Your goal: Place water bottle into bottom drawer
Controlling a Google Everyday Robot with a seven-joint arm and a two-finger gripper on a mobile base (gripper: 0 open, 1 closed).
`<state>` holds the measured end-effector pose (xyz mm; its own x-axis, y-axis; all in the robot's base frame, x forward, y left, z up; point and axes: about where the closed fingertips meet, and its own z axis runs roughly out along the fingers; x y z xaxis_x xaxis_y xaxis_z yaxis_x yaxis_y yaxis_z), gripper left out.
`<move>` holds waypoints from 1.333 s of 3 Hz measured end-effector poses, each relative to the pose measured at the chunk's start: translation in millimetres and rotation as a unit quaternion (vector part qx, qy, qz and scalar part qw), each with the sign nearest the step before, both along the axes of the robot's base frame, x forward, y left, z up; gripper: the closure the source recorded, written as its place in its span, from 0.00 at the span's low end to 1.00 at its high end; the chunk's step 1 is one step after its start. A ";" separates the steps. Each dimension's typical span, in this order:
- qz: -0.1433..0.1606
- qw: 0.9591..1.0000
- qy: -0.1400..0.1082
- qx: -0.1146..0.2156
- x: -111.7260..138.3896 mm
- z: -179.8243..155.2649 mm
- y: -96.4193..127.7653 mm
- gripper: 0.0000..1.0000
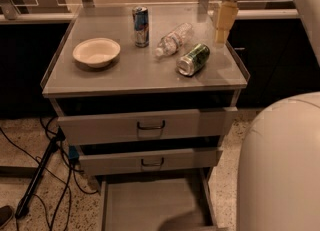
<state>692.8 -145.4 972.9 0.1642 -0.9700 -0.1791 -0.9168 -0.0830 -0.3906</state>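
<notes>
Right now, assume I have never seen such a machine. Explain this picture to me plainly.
There is one camera view, looking down at a grey cabinet from its front. The big white shape at the right is part of the robot's arm. Its arm ends in the gripper, its grasping tool, which hangs over the back right corner of the cabinet top. On that top are a water bottle and a green can, both on their sides, an upright blue-silver can and a white bowl. The bottle is not held; it lies apart from the gripper. At the bottom, the bottom drawer is pulled open.
</notes>
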 end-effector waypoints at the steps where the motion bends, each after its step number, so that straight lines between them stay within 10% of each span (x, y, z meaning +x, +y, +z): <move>1: 0.070 0.996 -0.005 0.059 18.0 -7.0 22.7 0.00; 2: 0.117 0.987 -0.041 0.105 37.7 4.7 49.9 0.00; 4: 0.124 0.987 -0.044 0.094 51.2 -6.4 59.2 0.00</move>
<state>744.0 -86.2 966.6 0.4155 -0.8489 -0.3267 -0.8392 -0.2192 -0.4977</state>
